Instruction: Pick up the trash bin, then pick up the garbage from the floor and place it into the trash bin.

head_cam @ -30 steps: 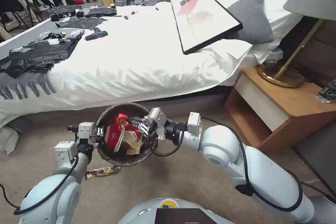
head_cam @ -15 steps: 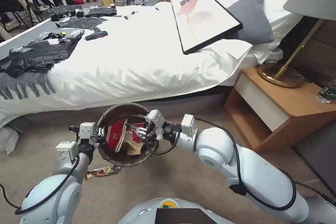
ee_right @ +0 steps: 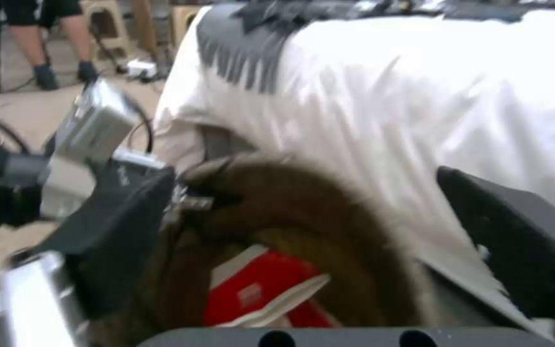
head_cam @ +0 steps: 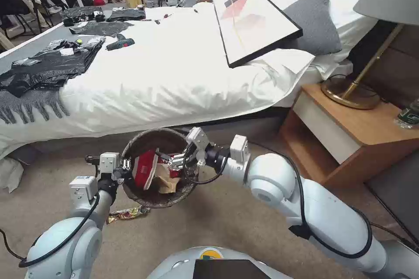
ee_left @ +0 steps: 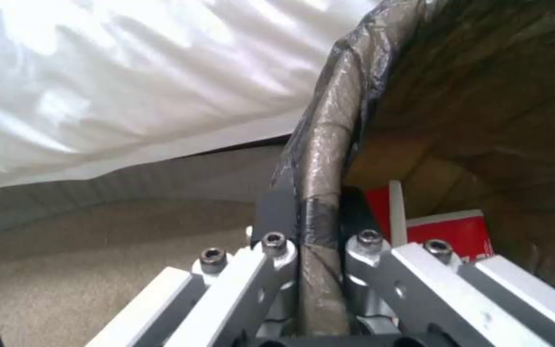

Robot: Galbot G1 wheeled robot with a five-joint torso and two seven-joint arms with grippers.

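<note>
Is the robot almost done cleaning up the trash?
Mostly. The trash bin is already picked up: the left tool is shut on its rim. Red packets and a brown paper bag are inside. The right tool sits open over the bin. A foil wrapper is left on the carpet.

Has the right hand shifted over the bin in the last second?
Yes. The right hand has drawn back toward the bed side of the trash bin, nearer its far rim.
</note>
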